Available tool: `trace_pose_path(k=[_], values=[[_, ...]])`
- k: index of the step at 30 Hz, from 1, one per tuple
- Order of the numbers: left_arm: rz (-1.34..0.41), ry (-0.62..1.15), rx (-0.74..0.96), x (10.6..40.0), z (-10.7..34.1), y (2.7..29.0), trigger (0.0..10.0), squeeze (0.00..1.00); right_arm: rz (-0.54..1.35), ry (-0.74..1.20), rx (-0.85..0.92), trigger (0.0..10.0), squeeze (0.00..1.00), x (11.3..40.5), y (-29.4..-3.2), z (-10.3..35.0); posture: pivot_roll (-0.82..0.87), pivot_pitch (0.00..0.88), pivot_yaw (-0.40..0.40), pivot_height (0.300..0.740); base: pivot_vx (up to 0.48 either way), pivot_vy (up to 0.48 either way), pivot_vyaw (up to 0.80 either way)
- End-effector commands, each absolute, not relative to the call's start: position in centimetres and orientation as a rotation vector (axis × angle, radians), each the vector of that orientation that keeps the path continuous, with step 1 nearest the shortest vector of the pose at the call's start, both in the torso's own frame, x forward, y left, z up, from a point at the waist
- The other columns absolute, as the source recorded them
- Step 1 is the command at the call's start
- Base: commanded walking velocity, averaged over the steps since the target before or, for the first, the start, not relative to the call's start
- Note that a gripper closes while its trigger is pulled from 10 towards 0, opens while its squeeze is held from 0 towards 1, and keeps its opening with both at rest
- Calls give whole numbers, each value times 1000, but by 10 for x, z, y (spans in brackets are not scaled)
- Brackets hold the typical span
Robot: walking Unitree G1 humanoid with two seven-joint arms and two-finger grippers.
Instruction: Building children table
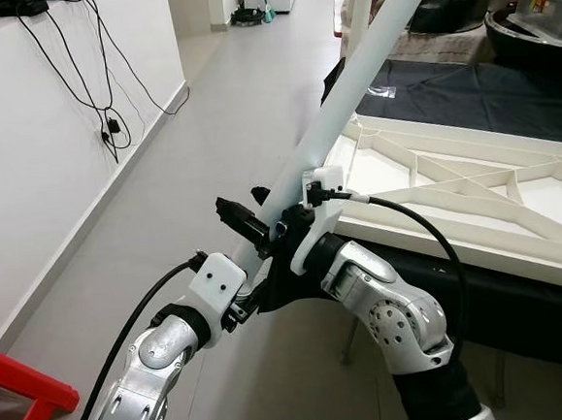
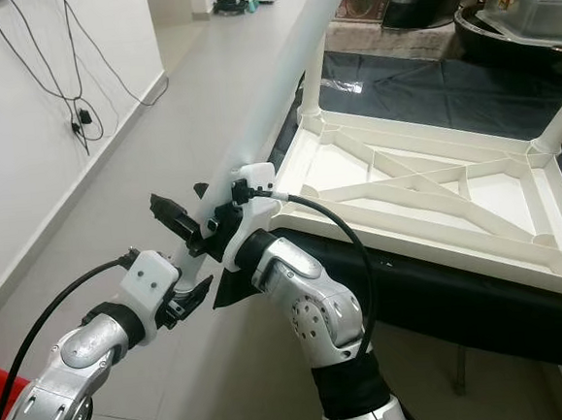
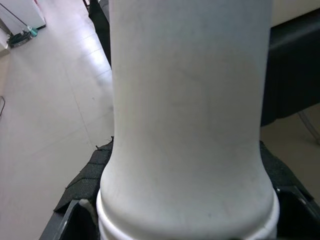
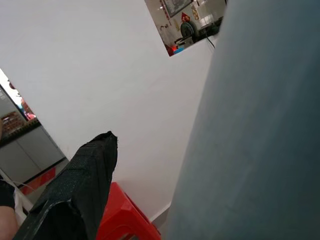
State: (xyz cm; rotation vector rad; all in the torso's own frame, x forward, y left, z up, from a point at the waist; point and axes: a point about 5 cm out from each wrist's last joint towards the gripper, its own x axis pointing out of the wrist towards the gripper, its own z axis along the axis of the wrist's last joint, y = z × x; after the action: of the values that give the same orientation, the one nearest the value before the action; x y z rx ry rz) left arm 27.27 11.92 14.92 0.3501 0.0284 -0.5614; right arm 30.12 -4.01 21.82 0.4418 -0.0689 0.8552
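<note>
Two hands, left hand [image 1: 249, 234] gripping table leg [image 1: 349, 88], right hand open around it

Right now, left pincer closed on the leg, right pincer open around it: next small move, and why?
Probably swing the white table leg toward a vacant corner socket of the upturned tabletop. The left pincer appears closed at its lower end, the right pincer open around it higher up, and it tilts up and away, over no socket yet.

You see a plain white table leg [image 1: 367, 62] and a white upturned tabletop [image 2: 435, 193] with ribs. It lies on a black cloth [image 1: 486, 92]. Your arms are silver, with black fingers [image 4: 75, 195]. The floor [image 1: 206, 128] is pale grey tile, the stool [image 1: 23, 396] is red, and the wall [image 1: 33, 152] is white.
</note>
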Motion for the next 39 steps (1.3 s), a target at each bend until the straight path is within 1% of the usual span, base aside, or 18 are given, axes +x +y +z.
trace_pose_path(k=[1,4,5,6,9,12,19,25,26,28,29,39], values=[[-606,14,335,269,148,110,10000,0,870,-55,457,10000,0,298,-39,216,112,91,-50,740,0,0,0],[-644,23,275,265,149,106,10000,0,875,-54,463,10000,0,298,-39,216,112,91,-50,740,0,0,0],[-681,31,249,262,149,104,10000,0,883,-53,466,10000,0,299,-40,216,112,91,-50,740,0,0,0],[-681,31,249,262,149,104,10000,0,883,-53,466,10000,0,299,-40,216,112,91,-50,740,0,0,0],[-772,66,214,253,146,103,10000,0,909,-53,468,10000,0,300,-44,216,114,92,-51,740,0,0,0],[-802,86,215,249,144,105,10000,0,926,-58,465,10000,0,301,-46,217,115,91,-51,740,0,0,0],[-827,118,218,244,139,110,10000,0,960,-55,457,10000,0,300,-47,218,113,89,-51,740,0,0,0],[-839,135,227,243,138,116,10000,0,1025,-44,452,10000,0,294,-45,217,112,85,-49,740,0,0,0],[-840,136,228,243,138,116,10000,0,1037,-41,451,9412,0,292,-44,216,112,85,-49,740,0,0,0],[-842,136,228,243,138,116,10000,0,1046,-39,449,9412,0,291,-43,216,112,85,-49,740,0,0,0],[-850,135,225,243,139,115,10000,0,1062,-37,447,0,0,288,-41,215,110,81,-50,740,0,0,0],[-867,139,209,241,139,112,10000,0,1082,-28,453,0,0,285,-39,212,111,82,-48,740,0,0,0]])
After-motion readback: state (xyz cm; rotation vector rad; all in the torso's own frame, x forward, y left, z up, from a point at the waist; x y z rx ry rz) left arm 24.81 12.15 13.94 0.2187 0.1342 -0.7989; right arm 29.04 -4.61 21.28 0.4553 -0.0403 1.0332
